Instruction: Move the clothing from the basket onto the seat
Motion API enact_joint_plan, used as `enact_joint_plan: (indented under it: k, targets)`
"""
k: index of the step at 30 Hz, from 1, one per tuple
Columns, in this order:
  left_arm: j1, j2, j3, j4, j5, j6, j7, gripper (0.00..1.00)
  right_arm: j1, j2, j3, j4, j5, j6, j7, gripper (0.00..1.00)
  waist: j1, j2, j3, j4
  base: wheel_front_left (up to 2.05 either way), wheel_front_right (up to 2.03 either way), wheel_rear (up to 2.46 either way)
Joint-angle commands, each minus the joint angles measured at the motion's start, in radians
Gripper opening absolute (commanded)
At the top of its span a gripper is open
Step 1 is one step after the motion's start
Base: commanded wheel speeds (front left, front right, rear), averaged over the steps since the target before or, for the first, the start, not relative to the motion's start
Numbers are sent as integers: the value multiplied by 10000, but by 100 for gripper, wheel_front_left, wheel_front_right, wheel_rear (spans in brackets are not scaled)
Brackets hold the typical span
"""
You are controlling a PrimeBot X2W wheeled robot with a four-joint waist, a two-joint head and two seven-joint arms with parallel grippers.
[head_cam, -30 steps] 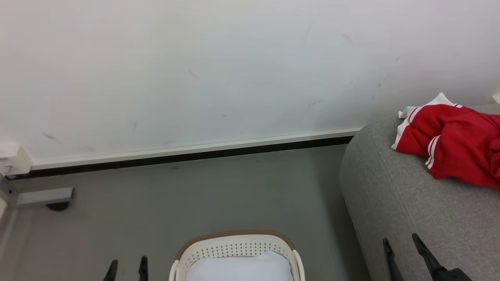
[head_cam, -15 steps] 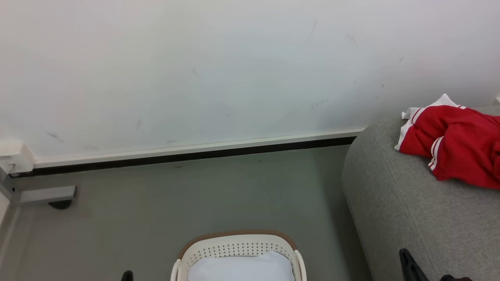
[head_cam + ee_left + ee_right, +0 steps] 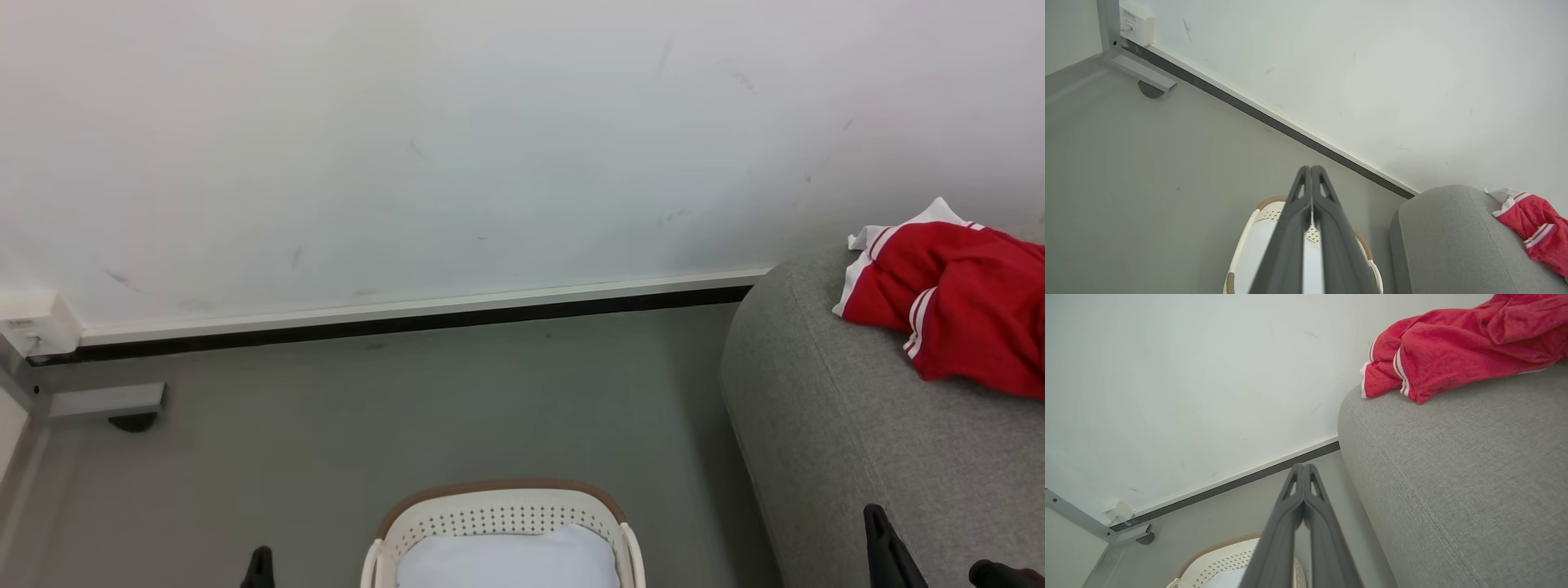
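Where the wall (image 3: 490, 147) meets the floor (image 3: 408, 408) at 9 o'clock in the head view, a white wall box (image 3: 33, 331) carries a small printed label. Its writing is too small to read, in the left wrist view as well. A grey frame foot (image 3: 106, 400) lies just below it. At 7 o'clock the left gripper (image 3: 261, 567) shows as one dark tip at the bottom edge. The left wrist view shows its two fingers (image 3: 1288, 228) pressed flat together, gripping nothing, aimed over the basket (image 3: 498, 490). One second earlier both grippers stood with fingers spread and reached higher into the head view; both are now closed and slightly lower. The basket sits on the floor at 6 o'clock and contains a pale lining cloth (image 3: 506, 559). The seat (image 3: 857, 425) occupies 4 o'clock. The clothing (image 3: 955, 302) lies bunched on the seat top at 3 o'clock, placed as before. At 5 o'clock the right gripper (image 3: 880, 531) rises before the seat front, fingers shut against each other, empty, pointing toward the wall.
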Motion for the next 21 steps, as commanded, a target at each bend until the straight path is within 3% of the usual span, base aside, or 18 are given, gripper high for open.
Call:
enact_joint_plan:
  k: [1,21]
  targets:
    - [-252,60,50,-156,-366,-54,67,0,-264,-90,-58,-181,396,-4,63,0,0,0,2,8,0,0,0]
    - [-682,74,218,-263,-3210,-258,801,0,-528,-150,-341,-397,3454,-8,769,0,0,0,40,167,0,0,0]
